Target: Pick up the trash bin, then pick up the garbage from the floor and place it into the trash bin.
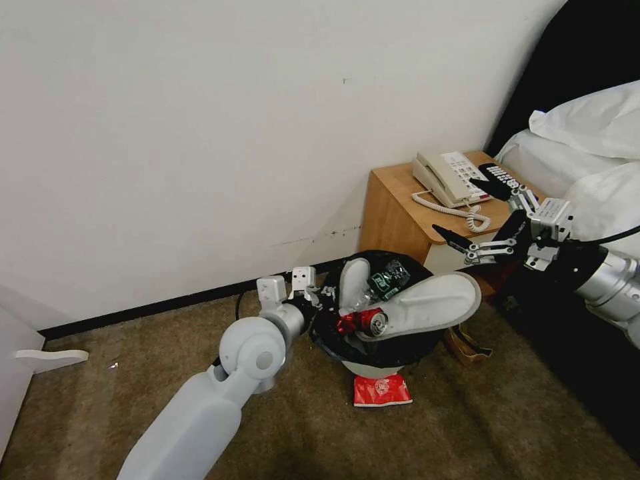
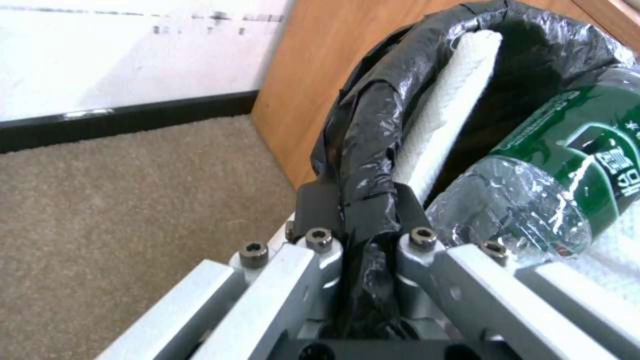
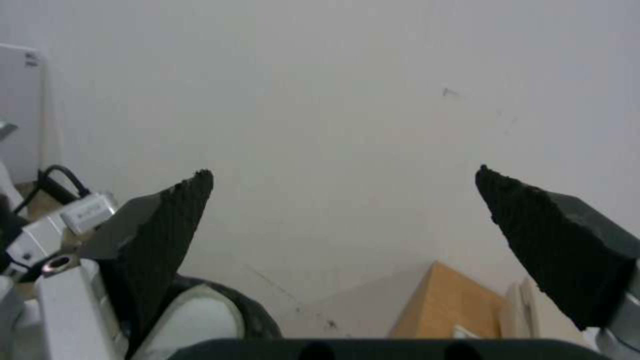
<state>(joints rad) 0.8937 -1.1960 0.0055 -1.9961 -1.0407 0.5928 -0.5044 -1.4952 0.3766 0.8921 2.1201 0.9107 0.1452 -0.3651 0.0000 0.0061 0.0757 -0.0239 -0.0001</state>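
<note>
left gripper is clamping the bag-lined rim of the trash bin at its 9 o'clock, right gripper is hanging spread and empty at 2 o'clock, collection is apparently continuing, and the red packet on the floor at 6 o'clock likely needs a descending grasp.

The left arm reaches low and forward, its wrist bent, and the left gripper is clamped tight, fingers pinched close on either side of a bag-lined rim. The right arm comes in from the right at a higher level, and the right gripper hangs with its fingers spread wide, holding nothing.
</note>
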